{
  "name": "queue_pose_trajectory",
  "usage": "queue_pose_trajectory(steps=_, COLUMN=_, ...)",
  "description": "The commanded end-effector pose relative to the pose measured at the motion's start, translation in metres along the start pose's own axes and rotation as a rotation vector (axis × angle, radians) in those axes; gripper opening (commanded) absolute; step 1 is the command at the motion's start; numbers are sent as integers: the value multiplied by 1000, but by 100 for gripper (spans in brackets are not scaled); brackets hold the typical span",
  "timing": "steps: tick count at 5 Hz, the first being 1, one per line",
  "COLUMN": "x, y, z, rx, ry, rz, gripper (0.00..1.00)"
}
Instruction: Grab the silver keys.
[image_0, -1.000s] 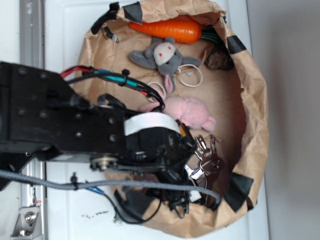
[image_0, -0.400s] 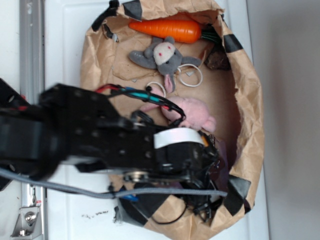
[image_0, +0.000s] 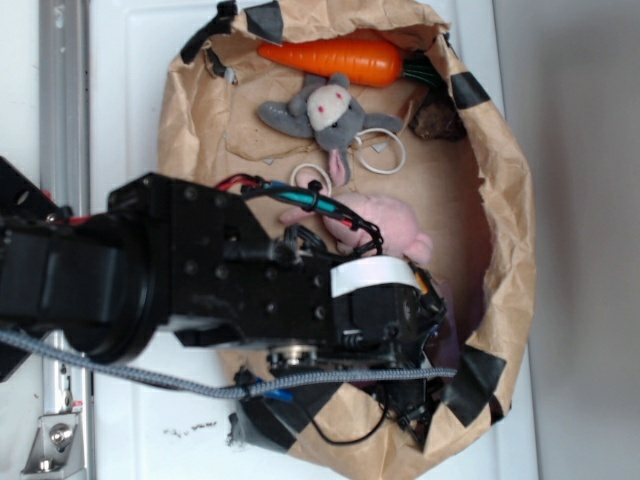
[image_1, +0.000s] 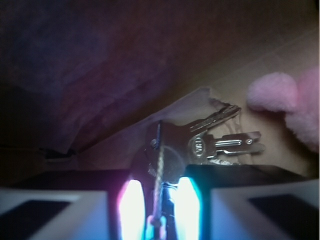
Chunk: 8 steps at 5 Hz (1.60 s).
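Note:
The silver keys (image_1: 200, 146) lie on the brown paper floor of the bag, fanned toward the right, close in front of the wrist camera. Their ring and clip stand between my two glowing pads (image_1: 134, 205), which are close together on them. My gripper (image_1: 160, 212) is low in the bag's near right corner. In the exterior view the gripper (image_0: 425, 335) and the black arm cover the keys, so they are hidden there. The pink toy (image_0: 390, 225) lies just beyond the gripper and shows at the right edge of the wrist view (image_1: 300, 102).
The brown paper bag (image_0: 505, 200) has rolled, taped walls all around. Inside are an orange carrot (image_0: 340, 60), a grey plush mouse (image_0: 325, 110), two thin white rings (image_0: 382, 152) and a dark brown lump (image_0: 437, 120). The bag wall rises close to the gripper's left in the wrist view.
My arm has moved right and down into the bag's near right corner. The keys, visible beside the gripper a second ago, are now covered by it.

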<state>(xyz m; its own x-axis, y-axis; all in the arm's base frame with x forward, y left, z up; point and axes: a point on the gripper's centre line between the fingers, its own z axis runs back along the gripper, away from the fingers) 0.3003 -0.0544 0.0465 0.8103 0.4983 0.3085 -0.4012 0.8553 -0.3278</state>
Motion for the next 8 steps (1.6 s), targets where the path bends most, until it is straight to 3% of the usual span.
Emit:
queue_pose_trajectory(steps=1, x=40, y=6, z=52, rx=49, ry=14, rz=73, gripper=0)
queue_pose_trajectory(steps=2, x=58, y=24, z=92, rx=-51, ry=24, rz=166, gripper=0)
queue_pose_trajectory(steps=3, x=65, y=35, z=153, rx=81, ry=12, rz=212, gripper=0)
queue_pose_trajectory(steps=4, x=61, y=23, z=207, rx=74, ry=59, rz=111, gripper=0)
queue_pose_trajectory(steps=5, x=43, y=15, z=195, rx=141, ry=7, rz=48, gripper=0)
queue_pose_trajectory(steps=6, x=31, y=11, z=187, rx=186, ry=-4, rz=12, gripper=0)
queue_pose_trajectory(steps=7, x=33, y=9, z=175, rx=274, ry=-26, rz=1, gripper=0)
queue_pose_trajectory(steps=8, x=42, y=10, z=177, rx=309, ry=-44, rz=24, gripper=0)
